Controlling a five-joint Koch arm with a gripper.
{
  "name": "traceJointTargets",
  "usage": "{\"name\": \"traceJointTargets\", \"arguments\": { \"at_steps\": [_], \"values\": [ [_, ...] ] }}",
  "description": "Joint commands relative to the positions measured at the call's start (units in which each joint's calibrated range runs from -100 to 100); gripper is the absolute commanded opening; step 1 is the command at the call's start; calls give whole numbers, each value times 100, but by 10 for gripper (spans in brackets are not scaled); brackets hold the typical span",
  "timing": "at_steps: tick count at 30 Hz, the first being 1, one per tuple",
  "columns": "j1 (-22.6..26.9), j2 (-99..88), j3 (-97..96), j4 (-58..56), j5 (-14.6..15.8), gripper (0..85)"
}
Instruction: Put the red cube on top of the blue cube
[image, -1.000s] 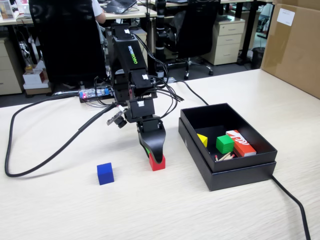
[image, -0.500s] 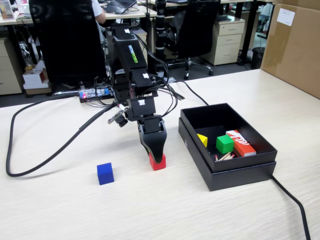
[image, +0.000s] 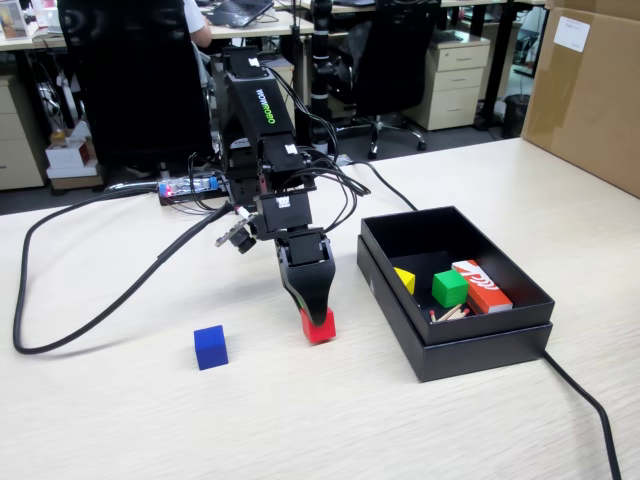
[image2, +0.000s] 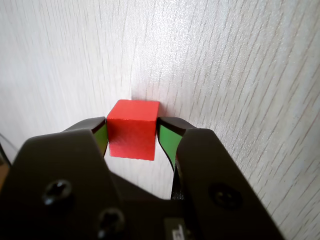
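While one blue cube (image: 210, 347) sits apart, end effector (image2: 132, 131) pinches one red cube (image2: 131, 129).

hand (image2: 133, 134) now closed on red cube (image2: 132, 129)

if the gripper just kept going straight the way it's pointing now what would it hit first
The gripper points down at the table with the red cube already between its jaws, apparently gripped. Pushing on, cube and fingertips would likely press into the tabletop right away.
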Motion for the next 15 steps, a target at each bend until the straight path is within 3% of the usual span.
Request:
{"name": "traceJointTargets", "arguments": {
  "at_steps": [1,15],
  "values": [
    [-24,-522,17,-227,-34,36],
    [-176,-1784,225,-987,-68,35]
  ]
}}
